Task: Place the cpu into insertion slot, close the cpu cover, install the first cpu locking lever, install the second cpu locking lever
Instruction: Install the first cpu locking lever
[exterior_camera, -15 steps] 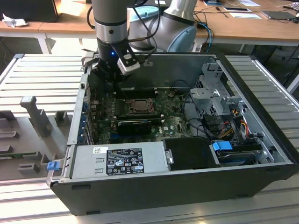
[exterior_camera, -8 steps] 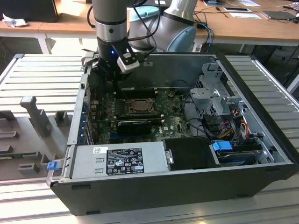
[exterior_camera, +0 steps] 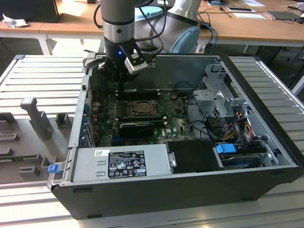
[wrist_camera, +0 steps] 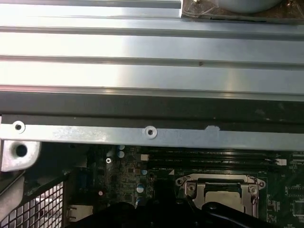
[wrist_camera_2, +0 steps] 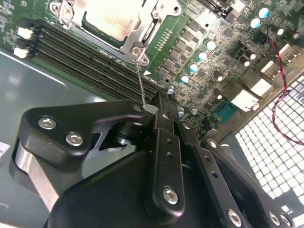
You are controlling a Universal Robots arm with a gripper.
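Seated in the square black insertion slot [exterior_camera: 142, 114] of the green motherboard [wrist_camera_2: 209, 85]: the small flat cpu with its dull silver-grey top [wrist_camera_2: 111, 16], framed by the thin dark-grey metal cpu cover [wrist_camera_2: 135, 39] lying flat over it. From the cover's corner, a thin steel wire locking lever [wrist_camera_2: 141, 80], long axis running straight to the black pincer [wrist_camera_2: 154, 107]. Seemingly pressed together on that lever's free end, just beside the long black memory slots [wrist_camera_2: 85, 57], inside the grey computer case [exterior_camera: 142, 187].

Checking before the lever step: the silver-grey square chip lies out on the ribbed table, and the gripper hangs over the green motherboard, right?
No. The silver-grey square chip sits inside the grey metal frame cover on the green motherboard, as the second wrist view shows. The gripper does hang over that board.
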